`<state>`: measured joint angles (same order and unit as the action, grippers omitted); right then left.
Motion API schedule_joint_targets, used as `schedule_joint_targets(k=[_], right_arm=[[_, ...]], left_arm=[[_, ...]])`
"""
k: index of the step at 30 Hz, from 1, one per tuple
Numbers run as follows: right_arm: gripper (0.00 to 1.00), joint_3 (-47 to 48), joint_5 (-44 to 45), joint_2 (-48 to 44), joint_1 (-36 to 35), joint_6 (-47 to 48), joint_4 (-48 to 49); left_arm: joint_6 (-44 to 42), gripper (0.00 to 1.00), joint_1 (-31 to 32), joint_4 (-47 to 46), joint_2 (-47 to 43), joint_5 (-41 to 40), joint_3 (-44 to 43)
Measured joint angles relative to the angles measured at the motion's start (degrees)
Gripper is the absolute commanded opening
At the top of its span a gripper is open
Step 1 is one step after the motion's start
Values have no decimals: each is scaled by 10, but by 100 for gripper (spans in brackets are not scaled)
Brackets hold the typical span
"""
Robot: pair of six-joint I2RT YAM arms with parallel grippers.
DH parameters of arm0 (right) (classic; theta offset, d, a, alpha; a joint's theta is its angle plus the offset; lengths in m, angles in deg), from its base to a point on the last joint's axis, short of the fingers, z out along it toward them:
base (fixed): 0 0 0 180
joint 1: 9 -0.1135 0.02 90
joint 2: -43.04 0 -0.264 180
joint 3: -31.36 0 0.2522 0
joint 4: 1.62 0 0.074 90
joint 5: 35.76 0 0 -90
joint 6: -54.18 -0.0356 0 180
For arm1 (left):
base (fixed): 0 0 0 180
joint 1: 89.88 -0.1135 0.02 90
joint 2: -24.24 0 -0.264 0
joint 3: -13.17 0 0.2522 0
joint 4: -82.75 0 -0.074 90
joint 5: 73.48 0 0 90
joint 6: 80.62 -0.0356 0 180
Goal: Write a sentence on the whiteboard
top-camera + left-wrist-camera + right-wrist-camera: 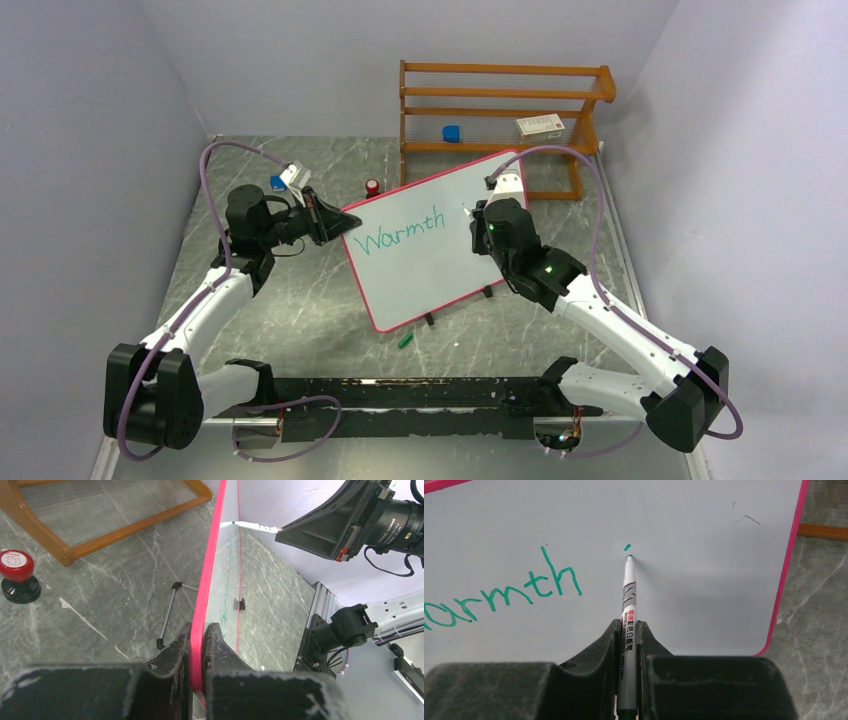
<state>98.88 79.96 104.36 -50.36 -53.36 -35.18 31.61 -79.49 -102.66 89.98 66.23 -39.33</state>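
- Done so far: one word, "Warmth" (403, 238), stands in green handwriting on the large flat white rectangular whiteboard with a thin pink-red frame (420, 285), and a short green tick (627, 546) just right of it looks like the start of the next stroke
- Left to do, as I judge it: the rest of the sentence, since one word is not a sentence and the right half of the board is blank
- The whiteboard sits propped and tilted on the grey marbled table (300, 310), between the two arms, in front of the rack
- The left gripper (200, 635) is pressed together on the board's pink-red left edge, steadying it
- The right gripper (628, 630) pinches a slim white-and-grey marker pen (629, 605), whose tip meets the board just below the tick
- A small green pen cap (405, 340) lies on the table near the board's front corner
- Holders: the orange-brown wooden slatted rack (500, 95) at the back carries a small blue block (452, 133) and a flat white box with red print (540, 125) on its middle shelf; I see nothing else on it
- A red-topped knob on a black base (16, 565) stands on the table beside the rack
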Motion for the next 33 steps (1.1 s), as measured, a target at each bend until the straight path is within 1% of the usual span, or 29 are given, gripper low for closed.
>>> schedule_joint_targets(k=[33], right_arm=[[0, -18, 3, -17, 0, -14, -19]], left_arm=[[0, 5, 0, 0, 0, 0, 0]])
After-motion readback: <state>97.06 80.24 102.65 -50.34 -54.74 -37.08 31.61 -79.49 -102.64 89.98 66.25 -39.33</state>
